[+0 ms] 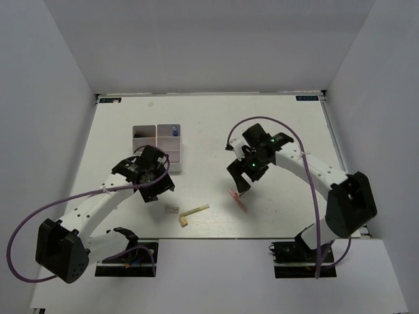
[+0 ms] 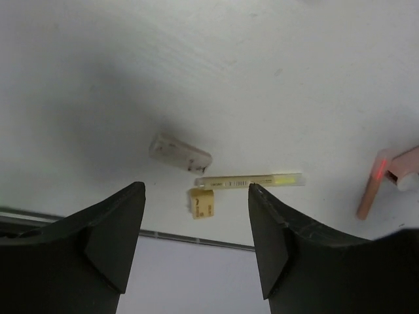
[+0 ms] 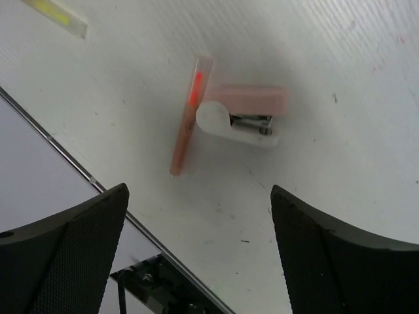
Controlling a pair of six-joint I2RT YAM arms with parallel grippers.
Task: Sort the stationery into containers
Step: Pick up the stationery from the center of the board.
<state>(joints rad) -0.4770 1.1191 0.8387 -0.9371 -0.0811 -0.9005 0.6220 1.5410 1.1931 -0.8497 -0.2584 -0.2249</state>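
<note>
The white organizer box [image 1: 178, 156] stands left of centre, with a blue-capped item [image 1: 175, 131] in its far right compartment. My left gripper [image 1: 158, 190] [image 2: 195, 190] hangs open and empty just in front of the box. Beyond its tips lie a grey block [image 2: 180, 152] [image 1: 171, 209], a yellowish stick [image 2: 249, 180] [image 1: 195, 210] and a small yellow block [image 2: 202, 203] [image 1: 182, 222]. My right gripper [image 1: 241, 187] [image 3: 198, 190] is open and holds nothing. Under it lie a pink stick [image 3: 186, 124] [image 1: 238, 200] and a small pink and white stapler [image 3: 245, 114], touching each other.
The table's near edge [image 3: 59, 147] runs close below the pink stick and the yellow block. Grey walls enclose the table on three sides. The left arm's wrist covers the box's near left corner.
</note>
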